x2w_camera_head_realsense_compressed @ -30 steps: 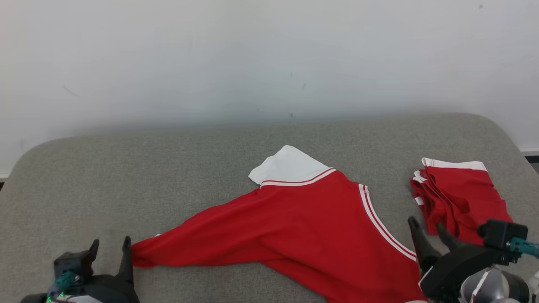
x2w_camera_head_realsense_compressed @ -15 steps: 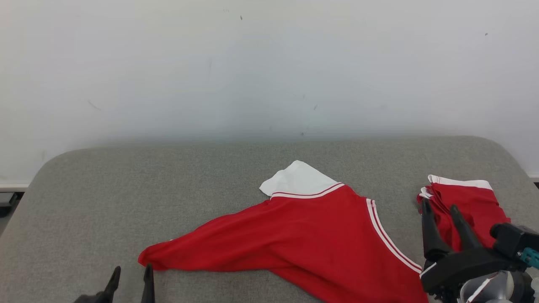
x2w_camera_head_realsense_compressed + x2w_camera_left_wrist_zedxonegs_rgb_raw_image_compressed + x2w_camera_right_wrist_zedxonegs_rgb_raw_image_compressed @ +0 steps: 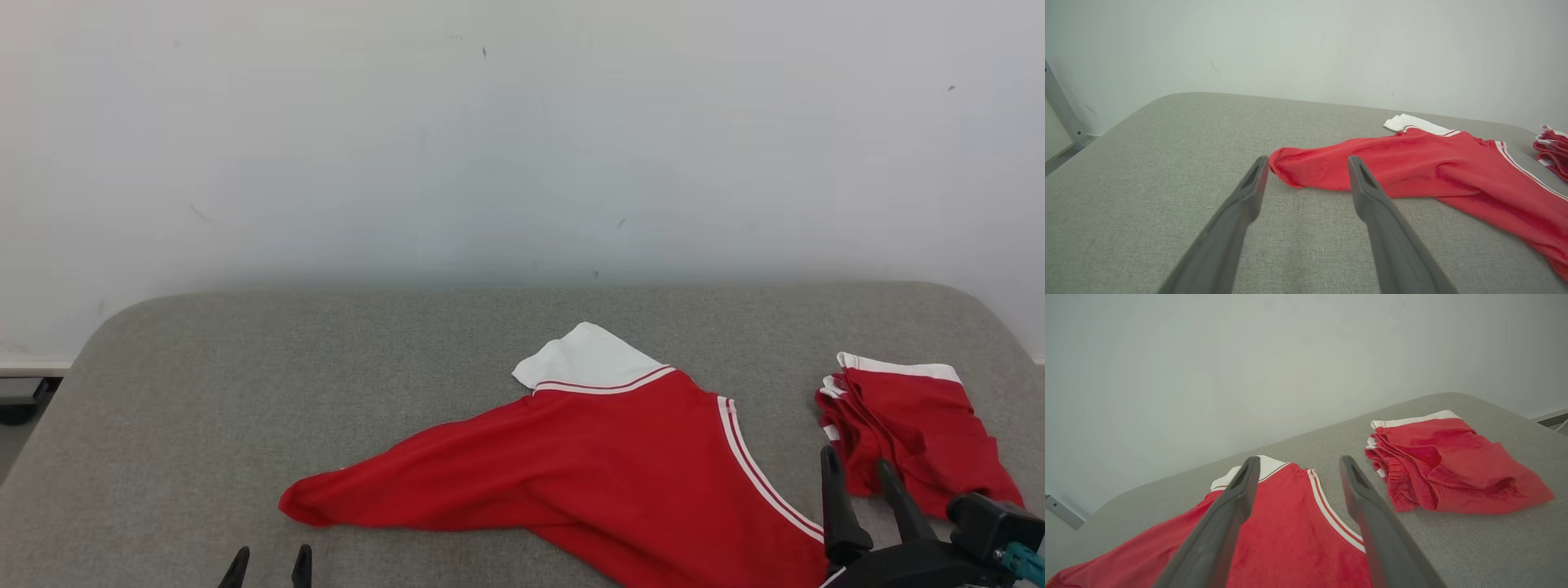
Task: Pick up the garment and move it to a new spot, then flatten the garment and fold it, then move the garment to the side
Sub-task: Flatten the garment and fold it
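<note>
Fingers (image 3: 1249, 196) of left gripper (image 3: 269, 565) spread wide, empty, tips just short of the garment's (image 3: 604, 465) sleeve end. Right gripper (image 3: 857, 465) likewise wide, empty, between garment and folded red shorts (image 3: 914, 425). Garment sprawls unfolded on grey pad (image 3: 245, 392).

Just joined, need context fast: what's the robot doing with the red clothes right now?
Nothing is gripped at this moment. A red garment with white trim lies spread but unfolded on the grey padded surface, one sleeve stretched toward the left tool, which is open just short of the sleeve end. The right tool, also open, sits at the garment's other edge, beside a second red piece lying at the right. Folding has not begun.
</note>
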Robot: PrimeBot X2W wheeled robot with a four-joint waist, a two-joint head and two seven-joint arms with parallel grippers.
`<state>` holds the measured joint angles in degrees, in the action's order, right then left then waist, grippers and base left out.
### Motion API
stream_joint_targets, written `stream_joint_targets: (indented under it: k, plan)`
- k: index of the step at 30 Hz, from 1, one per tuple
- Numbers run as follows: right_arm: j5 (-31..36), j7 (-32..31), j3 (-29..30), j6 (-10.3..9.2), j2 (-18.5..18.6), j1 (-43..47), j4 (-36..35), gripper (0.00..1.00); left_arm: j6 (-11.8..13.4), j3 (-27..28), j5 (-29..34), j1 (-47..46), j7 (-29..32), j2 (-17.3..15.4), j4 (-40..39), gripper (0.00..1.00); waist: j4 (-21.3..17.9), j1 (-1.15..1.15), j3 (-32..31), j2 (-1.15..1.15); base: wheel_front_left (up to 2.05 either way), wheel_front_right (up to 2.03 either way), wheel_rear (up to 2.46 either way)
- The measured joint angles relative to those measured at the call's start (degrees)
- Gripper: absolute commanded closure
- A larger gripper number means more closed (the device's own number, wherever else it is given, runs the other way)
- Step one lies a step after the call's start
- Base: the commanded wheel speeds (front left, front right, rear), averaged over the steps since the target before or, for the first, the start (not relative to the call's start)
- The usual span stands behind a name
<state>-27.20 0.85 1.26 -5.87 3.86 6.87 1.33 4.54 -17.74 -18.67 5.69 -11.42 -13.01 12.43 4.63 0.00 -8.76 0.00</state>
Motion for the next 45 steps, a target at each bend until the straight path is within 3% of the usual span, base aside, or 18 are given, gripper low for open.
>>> stream_joint_targets:
  k: [29, 33, 39, 45]
  plan:
    - [-0.70, 2.27, -0.15, 0.93, -0.04, -0.05, 2.29, 0.00, 0.98, -0.78, 0.07, 1.10, 8.39, -1.36, -8.68, 0.00, -0.05, 0.00, 1.85, 0.01, 0.00, 0.00, 0.00]
    - [-0.69, 1.93, -1.04, 1.90, 0.57, -0.32, 2.15, 0.00, 0.98, -0.93, 0.04, 1.10, 9.50, -1.35, -9.23, 0.00, 0.63, 0.00, 2.73, 0.01, 0.00, 0.00, 0.00]
    - [-0.67, -4.66, -3.41, 3.72, 4.12, -5.70, 3.18, 0.00, -0.07, -1.91, -0.46, -0.41, 13.39, -1.35, -8.33, 0.00, 1.85, 0.00, 5.32, 0.00, 0.00, 0.00, 0.00]
    - [0.15, -15.19, -6.60, 5.98, 9.02, -17.77, 5.75, 0.00, -0.62, -1.96, -1.13, -9.62, 18.59, -0.67, -6.14, 0.00, 3.24, 0.02, 8.83, 0.01, 0.00, 0.00, 0.00]
